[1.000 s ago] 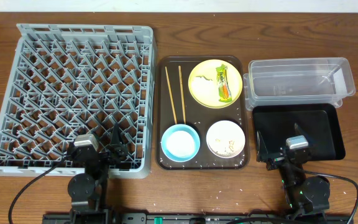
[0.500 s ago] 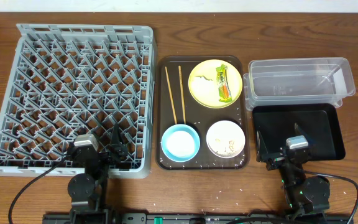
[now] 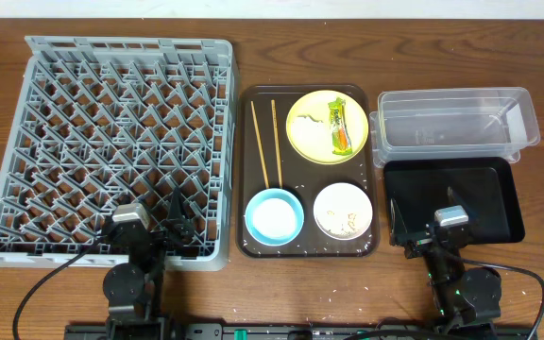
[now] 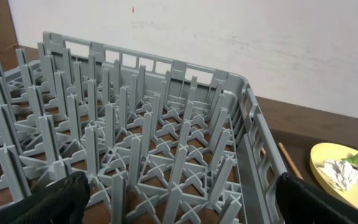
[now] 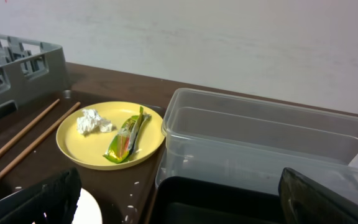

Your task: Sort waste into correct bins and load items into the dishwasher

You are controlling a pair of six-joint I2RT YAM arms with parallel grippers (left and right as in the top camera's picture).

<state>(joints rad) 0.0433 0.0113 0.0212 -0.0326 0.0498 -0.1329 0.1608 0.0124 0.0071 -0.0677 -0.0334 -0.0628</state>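
Right wrist view: my right claw hangs spread wide and empty, low over the near end of the black tray. Just beyond sits the clear tub. Both bins are on this side, I judge, so that waste has a short trip. Ahead to my left, the yellow plate carries the crumpled tissue and the snack wrapper side by side. They must come off before the plate can be loaded. The chopsticks lie further left.

My left claw is also wide and empty, over the near edge of the dish rack, which holds nothing yet. To its right, on the brown serving tray, sit the blue bowl and a white bowl scattered with crumbs. The rack's right wall stands between this claw and the dishes, so it must be cleared from above.
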